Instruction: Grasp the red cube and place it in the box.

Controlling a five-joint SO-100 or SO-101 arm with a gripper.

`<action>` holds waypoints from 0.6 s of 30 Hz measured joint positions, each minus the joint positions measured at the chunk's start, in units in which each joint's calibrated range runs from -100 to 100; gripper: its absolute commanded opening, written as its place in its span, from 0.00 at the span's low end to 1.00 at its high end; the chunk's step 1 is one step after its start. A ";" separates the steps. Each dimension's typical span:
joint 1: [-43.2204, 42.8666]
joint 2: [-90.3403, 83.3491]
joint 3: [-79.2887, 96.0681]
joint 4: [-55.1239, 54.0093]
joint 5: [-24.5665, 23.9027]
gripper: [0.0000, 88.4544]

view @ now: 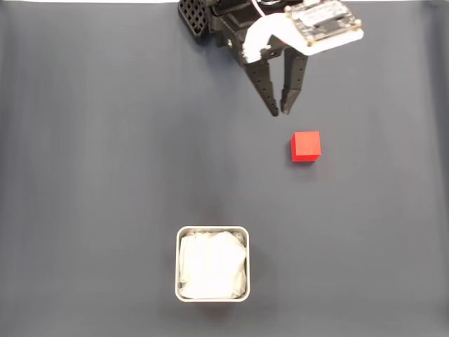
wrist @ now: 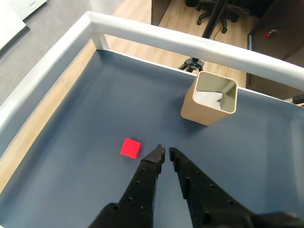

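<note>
Dark blue-grey mat (view: 91, 161), white rail (wrist: 190, 42), wood floor beyond; gripper (view: 278, 111) nearly closed, empty; red cube (view: 306, 146) at its 5 o'clock, box (view: 212, 263) at 7.

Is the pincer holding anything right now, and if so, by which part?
Nothing is held. The pincer is nearly closed with nothing between its fingers, apart from the red cube on the mat.

The arm (view: 231, 24) is cut off by the fixed view's top edge; the box (wrist: 209, 102) hides its own floor in the wrist view.
</note>
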 measured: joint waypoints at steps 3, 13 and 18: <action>-1.71 0.00 1.08 0.00 0.20 0.04; -6.60 0.00 4.16 -1.11 0.39 0.13; -8.31 0.00 5.97 -2.55 0.39 0.18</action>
